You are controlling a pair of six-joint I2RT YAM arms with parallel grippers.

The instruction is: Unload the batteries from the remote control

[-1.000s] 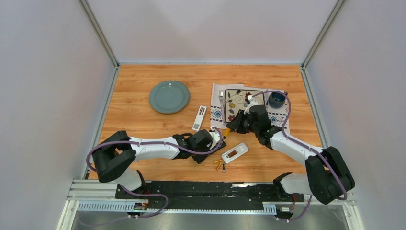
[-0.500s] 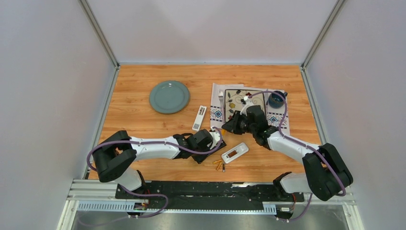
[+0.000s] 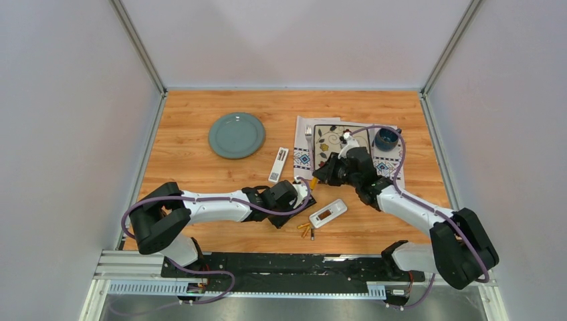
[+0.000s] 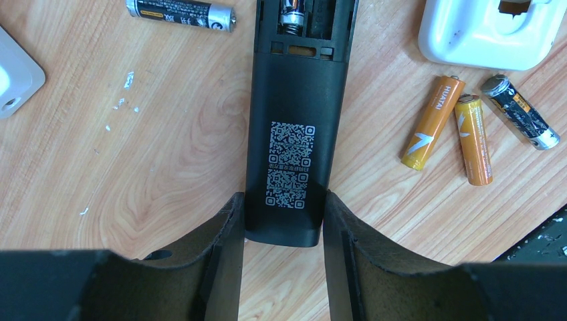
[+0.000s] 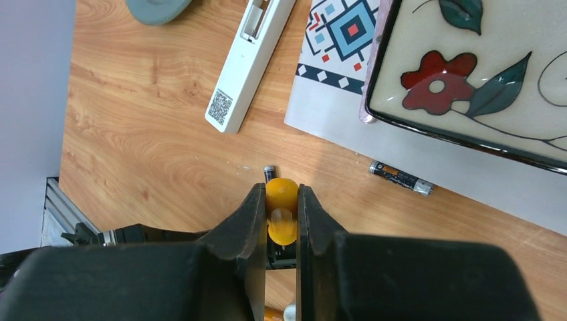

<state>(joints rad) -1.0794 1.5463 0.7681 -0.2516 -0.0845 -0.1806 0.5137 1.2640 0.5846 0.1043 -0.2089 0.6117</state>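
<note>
My left gripper is shut on the near end of a black remote lying face down on the table. Its battery bay is open at the far end and shows a spring. Two gold-orange batteries and a dark one lie loose to its right, another dark one to its upper left. My right gripper is shut on an orange-handled screwdriver, held upright over the black remote's bay. One dark battery lies on the table just off the placemat.
A white remote with an open bay lies right of the black one, another white remote behind it. A green plate sits far left. A patterned placemat holds a flowered square plate, fork and blue cup.
My right gripper with the screwdriver shifted slightly left and then back over the remote. The left gripper and the black remote have not moved.
</note>
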